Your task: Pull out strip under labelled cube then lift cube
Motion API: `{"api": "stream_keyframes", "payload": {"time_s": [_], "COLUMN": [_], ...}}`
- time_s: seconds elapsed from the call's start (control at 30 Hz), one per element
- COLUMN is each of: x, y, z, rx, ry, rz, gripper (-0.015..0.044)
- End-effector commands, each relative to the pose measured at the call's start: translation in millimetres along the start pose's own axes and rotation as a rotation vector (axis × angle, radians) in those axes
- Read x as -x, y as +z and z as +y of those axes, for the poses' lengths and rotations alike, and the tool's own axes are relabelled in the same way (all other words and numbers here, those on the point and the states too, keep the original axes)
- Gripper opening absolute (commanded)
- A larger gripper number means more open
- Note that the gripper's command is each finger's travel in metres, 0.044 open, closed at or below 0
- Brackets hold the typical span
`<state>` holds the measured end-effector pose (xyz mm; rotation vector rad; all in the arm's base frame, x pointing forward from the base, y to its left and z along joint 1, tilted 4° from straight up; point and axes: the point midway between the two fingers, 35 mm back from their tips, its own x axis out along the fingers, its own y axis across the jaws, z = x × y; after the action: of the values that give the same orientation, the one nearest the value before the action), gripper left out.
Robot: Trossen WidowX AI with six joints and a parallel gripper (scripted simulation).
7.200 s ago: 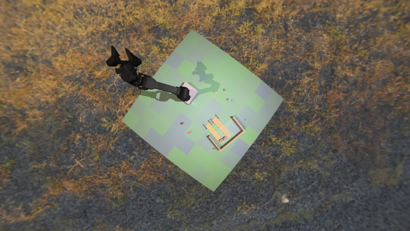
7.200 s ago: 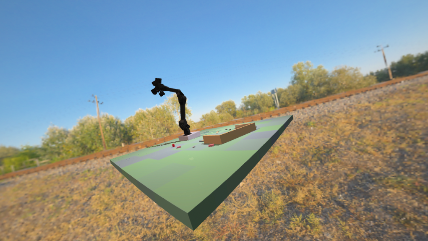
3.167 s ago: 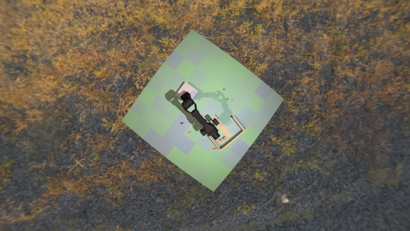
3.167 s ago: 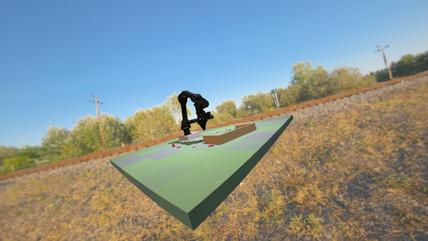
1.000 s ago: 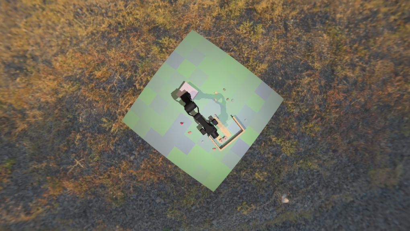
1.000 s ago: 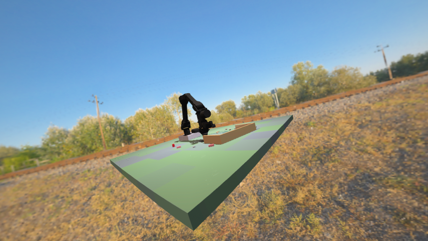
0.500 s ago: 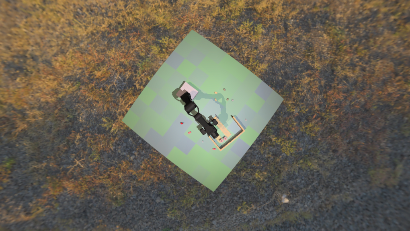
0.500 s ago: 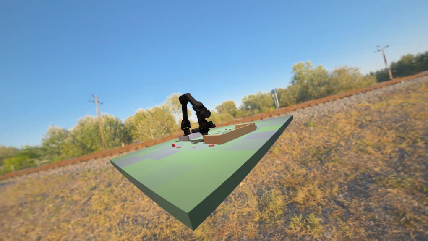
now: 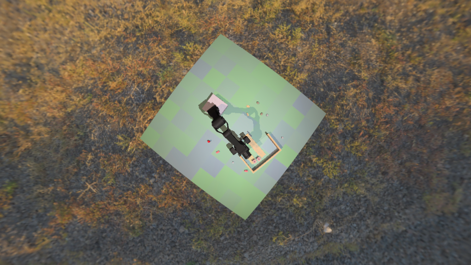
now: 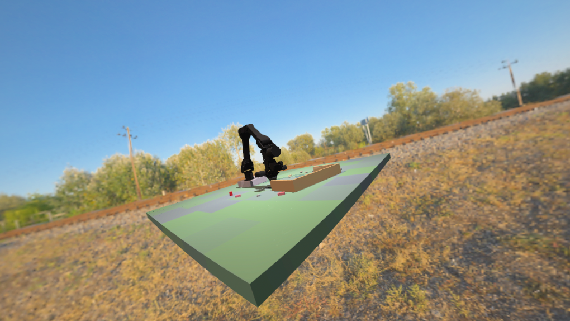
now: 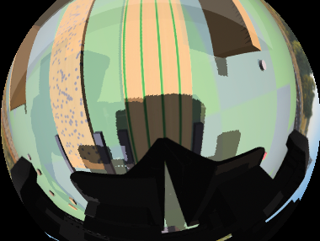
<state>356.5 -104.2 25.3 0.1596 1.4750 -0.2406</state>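
Black parallel-jaw gripper (image 9: 247, 156) (image 11: 162, 141): jaws together, nothing between, low by green-striped tan strip (image 9: 251, 159) (image 11: 156, 63). Both strips, this and blue-speckled tan one (image 9: 256, 146) (image 11: 67, 88), inside U-shaped wooden wall (image 9: 267, 160) (image 10: 314, 179) (image 11: 236, 42); pull and cube lift apparently remain.

Black arm (image 9: 234, 140) (image 10: 259, 137): extends from the pale pink block (image 9: 219, 101) (image 10: 259, 180), far left, toward the near right. Wooden enclosure (image 9: 267, 160) (image 10: 314, 177) (image 11: 18, 76): three walls, open toward the far left. Tan strip (image 9: 256, 146) (image 11: 67, 97): lies between the side walls. Two pink cubes (image 9: 253, 161) (image 9: 258, 159): side by side near the corner. Red piece (image 9: 208, 141) (image 10: 230, 193): left of the arm.
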Motion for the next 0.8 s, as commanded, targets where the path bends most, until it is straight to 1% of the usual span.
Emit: {"api": "stream_keyframes", "payload": {"time_s": [0.0,0.77], "x": [-2.3,-3.7], "y": [0.5,-29.6], "z": [0.3,-0.3], "rx": [0.003,0.003], "ry": [0.003,0.003], "rz": [-0.002,0.000], "gripper": [0.0000,0.0000]}}
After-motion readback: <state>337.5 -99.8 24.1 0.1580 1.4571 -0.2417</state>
